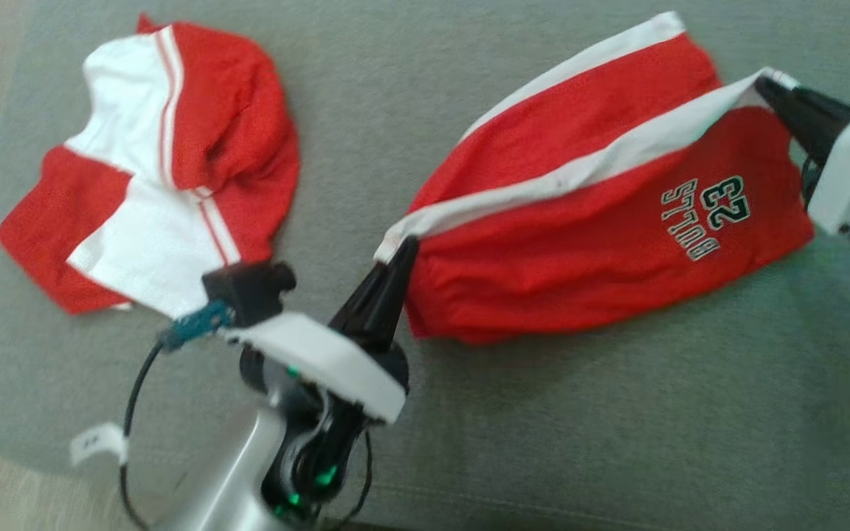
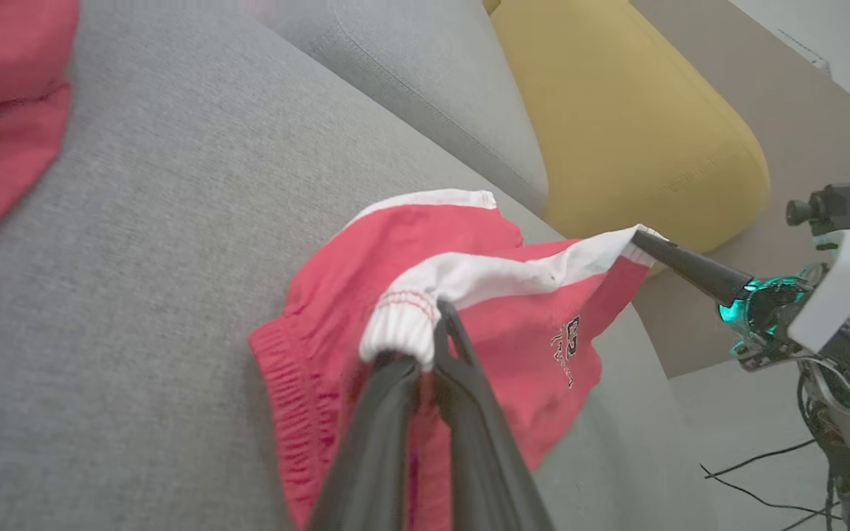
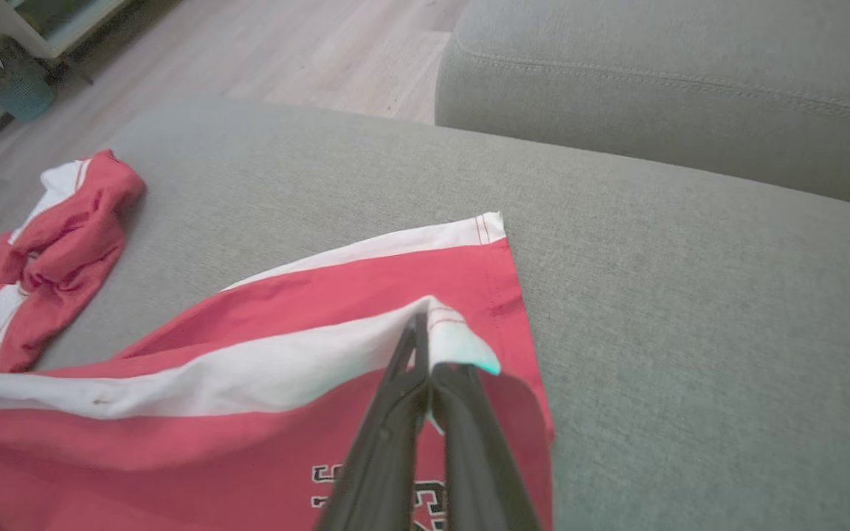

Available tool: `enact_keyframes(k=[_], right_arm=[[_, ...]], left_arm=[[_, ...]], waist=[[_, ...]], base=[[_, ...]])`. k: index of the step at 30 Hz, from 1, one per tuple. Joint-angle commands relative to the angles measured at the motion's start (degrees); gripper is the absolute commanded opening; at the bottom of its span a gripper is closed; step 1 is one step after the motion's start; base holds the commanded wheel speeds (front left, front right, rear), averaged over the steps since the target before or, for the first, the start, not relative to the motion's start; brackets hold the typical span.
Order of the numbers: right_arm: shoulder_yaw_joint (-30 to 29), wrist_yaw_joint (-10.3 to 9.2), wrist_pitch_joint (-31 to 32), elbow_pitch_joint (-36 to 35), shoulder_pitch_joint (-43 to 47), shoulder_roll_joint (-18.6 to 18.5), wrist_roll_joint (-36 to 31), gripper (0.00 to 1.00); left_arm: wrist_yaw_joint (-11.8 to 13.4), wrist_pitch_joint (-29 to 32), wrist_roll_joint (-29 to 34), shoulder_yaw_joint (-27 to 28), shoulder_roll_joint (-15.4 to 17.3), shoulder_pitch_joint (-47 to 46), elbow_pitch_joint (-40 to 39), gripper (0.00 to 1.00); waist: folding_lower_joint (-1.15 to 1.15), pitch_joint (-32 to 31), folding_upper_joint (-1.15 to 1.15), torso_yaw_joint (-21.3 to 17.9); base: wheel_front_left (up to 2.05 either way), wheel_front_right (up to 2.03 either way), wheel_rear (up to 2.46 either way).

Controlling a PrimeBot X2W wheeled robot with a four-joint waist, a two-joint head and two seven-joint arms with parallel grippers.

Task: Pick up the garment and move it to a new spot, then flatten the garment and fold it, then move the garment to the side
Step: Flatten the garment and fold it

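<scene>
Holding the red Bulls shorts (image 1: 602, 221) by their white side stripe, I have my left gripper (image 1: 404, 251) pinched almost fully closed on the ribbed waistband end. In the left wrist view both fingers (image 2: 477, 420) clamp that white cuff.

The stripe runs taut from there up and across to my right gripper (image 1: 764, 85), which is closed tight on the hem corner. The right wrist view shows the white corner nipped between its fingertips.

The shorts sit right of centre on the grey sofa seat (image 1: 617, 413), with the red body sagging below the stripe onto the fabric and the "BULLS 23" lettering facing up near the right gripper.

Well apart to the left lies a crumpled red-and-white garment (image 1: 159, 169), which neither gripper touches.

Farther off are the grey sofa back (image 3: 654, 74), a yellow cushion (image 2: 617, 125) beyond the seat edge, and pale wood floor (image 3: 285, 44).
</scene>
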Motion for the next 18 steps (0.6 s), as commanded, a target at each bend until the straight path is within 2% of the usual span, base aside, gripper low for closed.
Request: enact_keyframes(k=[1, 11, 18], right_arm=[[1.13, 0.44, -0.58, 0.85, -2.82, -1.48, -0.86, 0.00], [5.87, 0.44, -7.46, 13.73, -13.83, -2.39, -2.45, 0.00], [8.82, 0.44, -12.06, 19.78, -18.11, -2.29, -2.58, 0.00]], left_arm=[[-0.53, -0.51, 0.17, 1.32, -0.52, -4.00, -0.06, 0.00], [-1.86, -5.05, -2.45, -1.55, -2.60, -14.53, 11.95, 0.00], [-0.63, -8.81, -5.14, -6.16, -2.72, -19.27, 17.70, 0.00]], waist=[[0.00, 2.45, 0.00, 3.19], [0.00, 4.87, 0.00, 5.74], [0.00, 6.35, 0.00, 5.89]], base=[[0.00, 0.00, 0.00], [0.00, 0.00, 0.00], [0.00, 0.00, 0.00]])
